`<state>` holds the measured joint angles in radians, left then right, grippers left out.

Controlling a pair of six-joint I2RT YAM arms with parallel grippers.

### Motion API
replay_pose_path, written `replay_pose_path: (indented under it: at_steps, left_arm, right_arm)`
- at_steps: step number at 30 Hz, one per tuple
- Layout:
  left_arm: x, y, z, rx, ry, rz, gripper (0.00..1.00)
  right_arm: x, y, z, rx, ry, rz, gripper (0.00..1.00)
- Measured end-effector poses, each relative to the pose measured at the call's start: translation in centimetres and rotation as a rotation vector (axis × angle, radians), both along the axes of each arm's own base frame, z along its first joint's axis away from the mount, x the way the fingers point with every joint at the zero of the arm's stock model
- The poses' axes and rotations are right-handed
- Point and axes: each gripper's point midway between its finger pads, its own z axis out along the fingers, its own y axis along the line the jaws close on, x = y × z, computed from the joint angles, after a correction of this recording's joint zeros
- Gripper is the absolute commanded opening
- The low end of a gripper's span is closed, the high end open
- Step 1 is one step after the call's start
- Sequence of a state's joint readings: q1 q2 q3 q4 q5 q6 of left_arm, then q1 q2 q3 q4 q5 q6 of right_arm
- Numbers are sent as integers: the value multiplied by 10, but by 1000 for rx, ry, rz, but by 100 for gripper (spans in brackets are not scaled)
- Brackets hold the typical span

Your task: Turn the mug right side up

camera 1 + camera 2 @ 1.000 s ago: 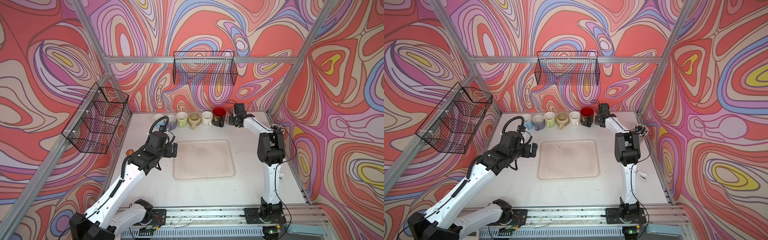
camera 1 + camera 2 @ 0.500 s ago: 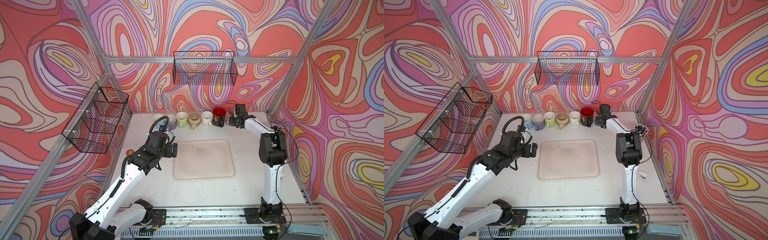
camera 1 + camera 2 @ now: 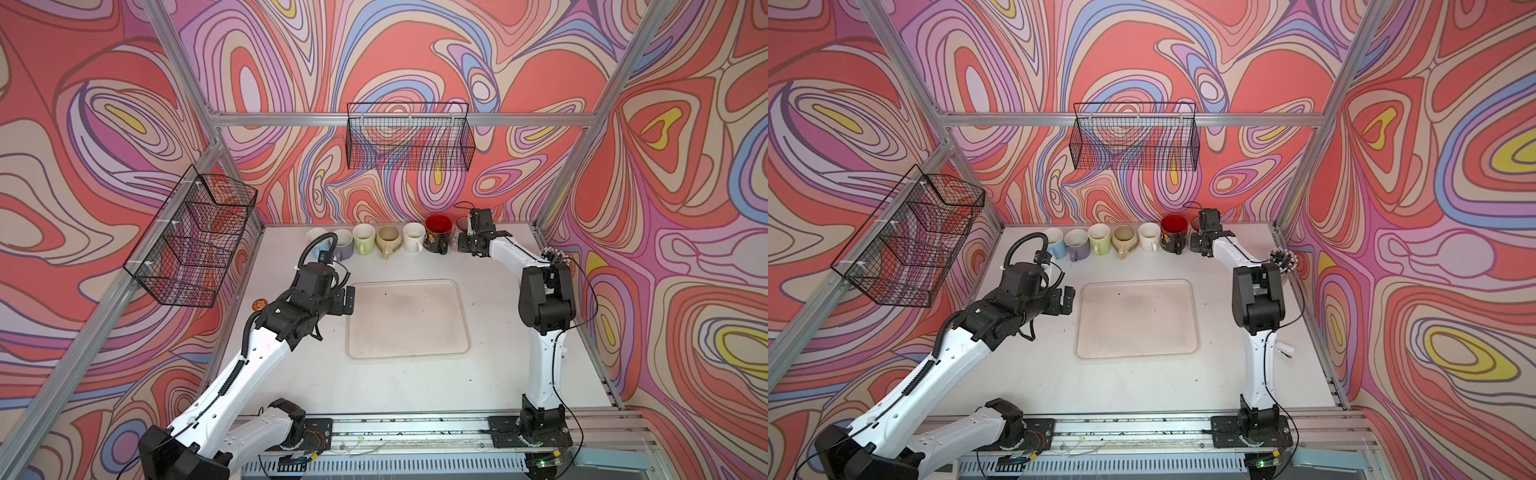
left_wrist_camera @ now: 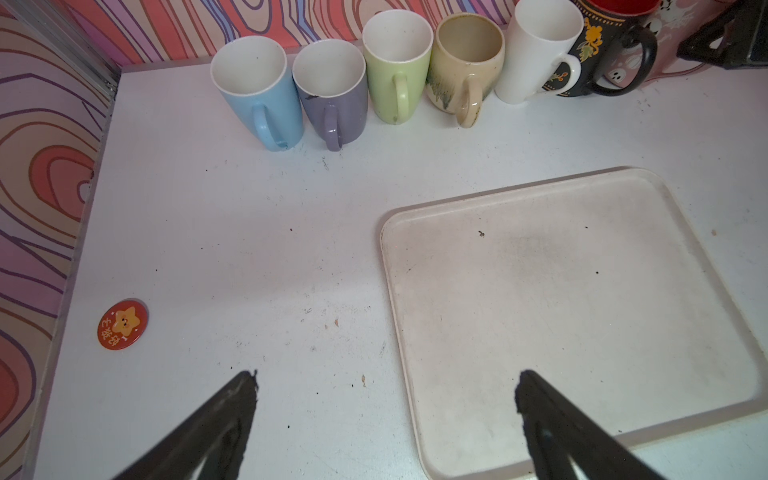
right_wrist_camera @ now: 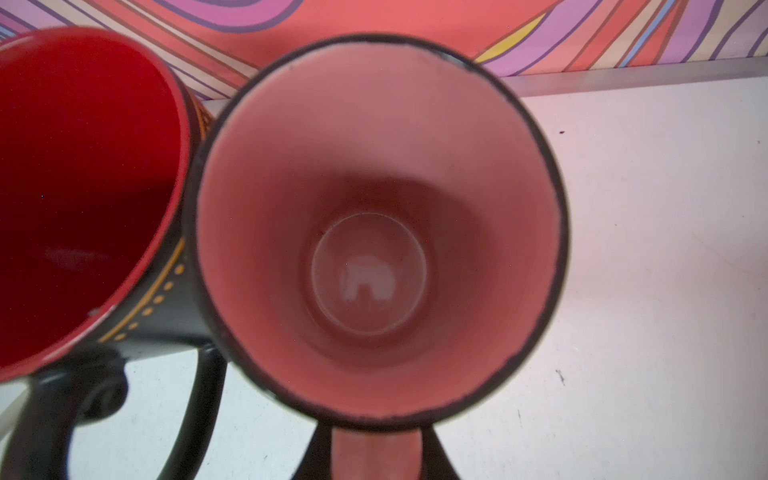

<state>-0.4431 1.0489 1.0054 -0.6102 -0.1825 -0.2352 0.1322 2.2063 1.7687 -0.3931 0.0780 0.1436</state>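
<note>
Nearest, the white table point(image 3: 291, 374) is flat, matte and crumb-speckled. A shallow, round-cornered cream tray point(image 3: 409, 320) lies mid-table, scuffed and empty. Over its left edge hangs the left gripper point(image 4: 386, 382), spread wide, holding nothing. Rearward, glossy empty mugs point(image 4: 395, 66) line the swirl-patterned wall point(image 3: 415, 62). At the row's right end the pink mug point(image 5: 374, 228) stands mouth-up, with the right gripper point(image 5: 376, 453) clamped on its handle. Black wire baskets point(image 3: 409, 141) hang above.

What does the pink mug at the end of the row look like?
The pink mug looks like shiny ceramic, pink inside, with a dark worn rim and pale drawings outside. It is empty and upright, mouth up, last in the row, right against the black-and-red mug. The right gripper pinches its pink handle.
</note>
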Motion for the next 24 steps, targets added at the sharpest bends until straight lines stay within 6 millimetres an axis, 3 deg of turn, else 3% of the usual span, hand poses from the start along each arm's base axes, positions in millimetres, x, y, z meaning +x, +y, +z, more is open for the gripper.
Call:
replay_pose_path:
  at_steps: [4,10,15,20,24]
  left_arm:
    - [0,0,0,0,0,0,100]
    - [0,0,0,0,0,0,100]
    - [0,0,0,0,0,0,100]
    - [0,0,0,1,0,1,100]
    - [0,1,0,4,-2,3,100]
  right_arm:
    - [0,0,0,0,0,1,6]
    - [-2,3,-1,6,3,6,28]
    - [-6,8,-6,14,16,19,40]
    - [-9,10,-8,19,24,23,48]
    - [-13,10,2,23,12,22,51]
